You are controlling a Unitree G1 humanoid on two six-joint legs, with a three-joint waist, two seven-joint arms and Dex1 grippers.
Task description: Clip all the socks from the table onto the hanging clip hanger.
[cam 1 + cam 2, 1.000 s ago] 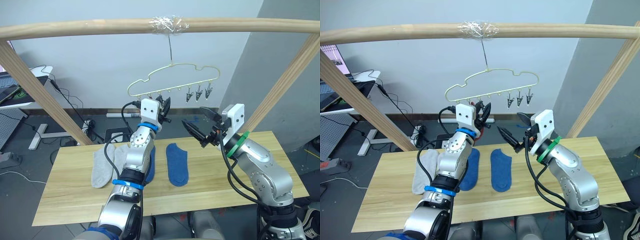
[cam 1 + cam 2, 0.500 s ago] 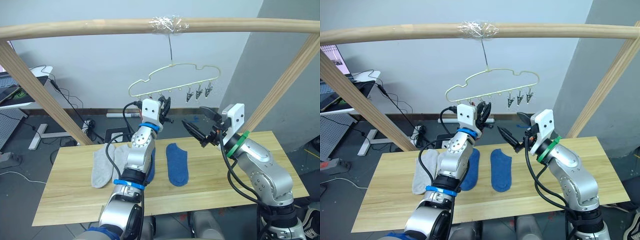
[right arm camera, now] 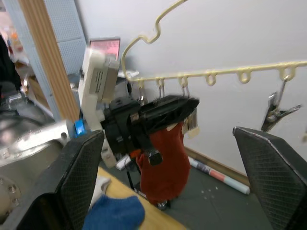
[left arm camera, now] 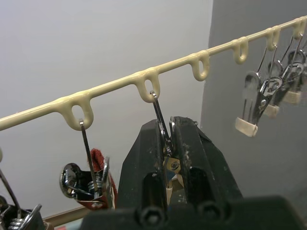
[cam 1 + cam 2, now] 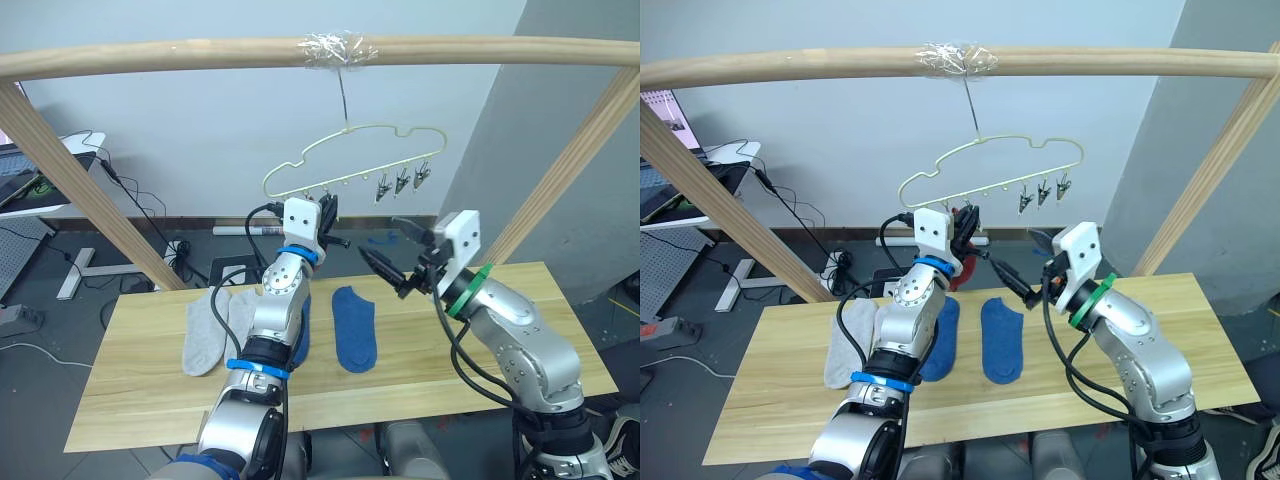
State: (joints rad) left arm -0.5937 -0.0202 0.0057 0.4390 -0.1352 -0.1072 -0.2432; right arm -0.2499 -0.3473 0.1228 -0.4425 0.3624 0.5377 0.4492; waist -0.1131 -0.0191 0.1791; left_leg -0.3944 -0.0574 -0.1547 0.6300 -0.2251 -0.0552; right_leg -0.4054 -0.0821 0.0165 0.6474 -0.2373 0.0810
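Socks lie on the table [image 5: 420,350] in two pairs: two light grey socks [image 5: 205,335] side by side toward my left, and two blue socks [image 5: 352,325] near the middle, one of them partly hidden behind my left forearm. A rust red sock [image 3: 165,160] hangs from the clip hanger [image 5: 350,155], just behind my left gripper as the right wrist view shows it; a bit of the same red cloth peeks out beside a clip [image 4: 84,179] in the left wrist view.

I see the clip hanger suspended by its hook from the taped spot on the wooden pole [image 5: 320,50] overhead, its bar tilted so that the right end sits higher. Three empty clips [image 5: 400,182] dangle together near that right end.

My left gripper [image 4: 167,158] is raised to the bar with its fingers pressed together on a metal clip [image 4: 160,122] that hangs from one of the bar's loops. My right gripper [image 5: 388,252] is held up over the table, just right of the left one and below the bar, with its fingers [image 3: 81,177] spread wide and nothing between them.
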